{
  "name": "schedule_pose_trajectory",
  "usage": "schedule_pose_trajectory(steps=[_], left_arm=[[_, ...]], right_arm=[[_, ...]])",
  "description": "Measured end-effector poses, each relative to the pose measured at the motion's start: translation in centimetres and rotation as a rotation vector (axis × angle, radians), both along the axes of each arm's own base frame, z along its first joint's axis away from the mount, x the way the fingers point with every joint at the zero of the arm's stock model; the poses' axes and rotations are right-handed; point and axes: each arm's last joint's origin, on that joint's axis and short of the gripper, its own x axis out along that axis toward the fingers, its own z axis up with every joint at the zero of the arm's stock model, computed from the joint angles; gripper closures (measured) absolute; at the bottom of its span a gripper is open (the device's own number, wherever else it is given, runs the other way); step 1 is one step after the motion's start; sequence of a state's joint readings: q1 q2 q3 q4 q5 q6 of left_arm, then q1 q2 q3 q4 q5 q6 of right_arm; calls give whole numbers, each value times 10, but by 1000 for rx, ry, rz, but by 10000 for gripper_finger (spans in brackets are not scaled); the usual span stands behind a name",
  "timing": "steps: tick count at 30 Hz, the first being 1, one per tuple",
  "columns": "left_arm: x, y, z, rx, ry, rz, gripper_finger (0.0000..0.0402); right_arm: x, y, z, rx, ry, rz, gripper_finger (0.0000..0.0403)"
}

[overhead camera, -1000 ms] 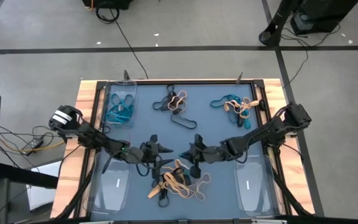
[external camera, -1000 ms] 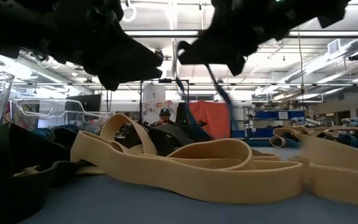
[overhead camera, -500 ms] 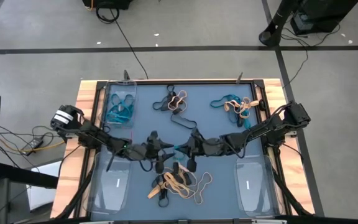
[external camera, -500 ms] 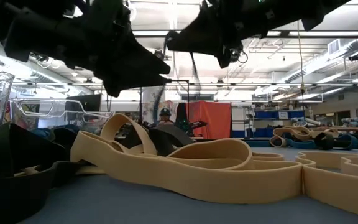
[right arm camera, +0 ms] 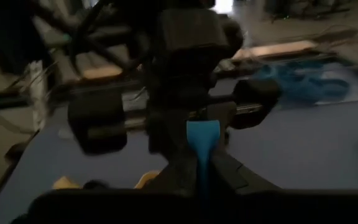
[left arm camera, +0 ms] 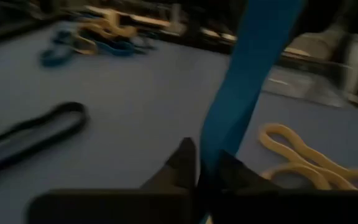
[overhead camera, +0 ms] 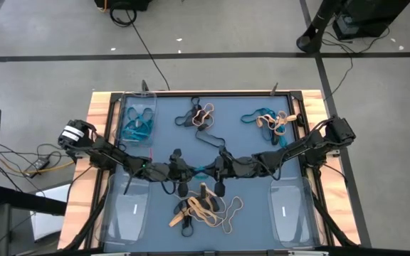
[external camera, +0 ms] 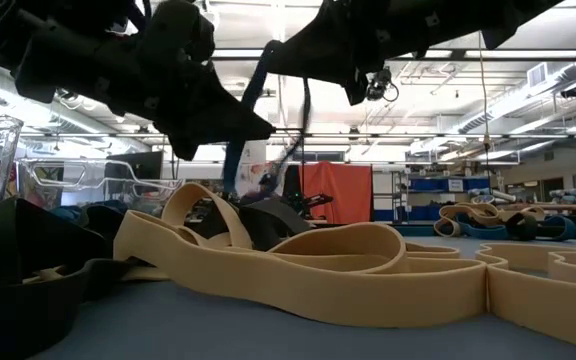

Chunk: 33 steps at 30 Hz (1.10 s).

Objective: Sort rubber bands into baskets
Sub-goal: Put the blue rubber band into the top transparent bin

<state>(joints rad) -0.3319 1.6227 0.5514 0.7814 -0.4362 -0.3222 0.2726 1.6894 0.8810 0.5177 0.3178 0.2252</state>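
Observation:
A teal-blue rubber band (overhead camera: pixel 201 169) hangs in the air over the table's middle, between my two grippers. My left gripper (overhead camera: pixel 191 170) comes at it from the left and is shut on it. My right gripper (overhead camera: pixel 211 169) comes from the right and is shut on it too. Below them, a pile of tan and black rubber bands (overhead camera: pixel 205 208) lies on the blue mat. A clear basket (overhead camera: pixel 137 121) at the far left holds teal bands. Two more clear baskets (overhead camera: pixel 130 213) (overhead camera: pixel 287 213) stand at the near left and near right. My left gripper pinches one strand of the blue band (left arm camera: pixel 219 146) between its two fingers, which reach in nearly level from the table's left. The band runs away from the fingers toward my other gripper, clear of the table. My right gripper pinches the band's other end (right arm camera: pixel 199 140) between its two fingers, nearly level from the table's right. The band is lifted clear, and part of the loop (external camera: pixel 238 150) hangs below the fingers.
Two more heaps of mixed bands lie at the far middle (overhead camera: pixel 203 115) and far right (overhead camera: pixel 269 121), and a loose black band (overhead camera: pixel 211 139) lies between them and the grippers. The wooden frame (overhead camera: pixel 98 121) borders the mat.
My left gripper has shut on the blue band, which earlier hung from the right gripper alone. The right gripper has shifted a little toward the table's left with the band. The band now spans both grippers.

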Motion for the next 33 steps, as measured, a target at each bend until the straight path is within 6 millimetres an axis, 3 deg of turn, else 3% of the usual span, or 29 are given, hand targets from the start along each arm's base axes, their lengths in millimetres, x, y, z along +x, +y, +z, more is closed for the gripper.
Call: schedule_pose_trajectory(steps=[7,14,19,33], left_arm=[[-5,3,14,-38,0,-37,397],[-24,23,37,-17,74,73,398],[-42,42,55,8,103,209,398],[-104,108,94,-57,86,574,398]], right_arm=[[-5,4,-12,24,127,25,309],[-18,11,-35,144,346,-68,267],[-23,18,-43,129,377,-135,259],[-25,23,-45,112,382,-124,259]])
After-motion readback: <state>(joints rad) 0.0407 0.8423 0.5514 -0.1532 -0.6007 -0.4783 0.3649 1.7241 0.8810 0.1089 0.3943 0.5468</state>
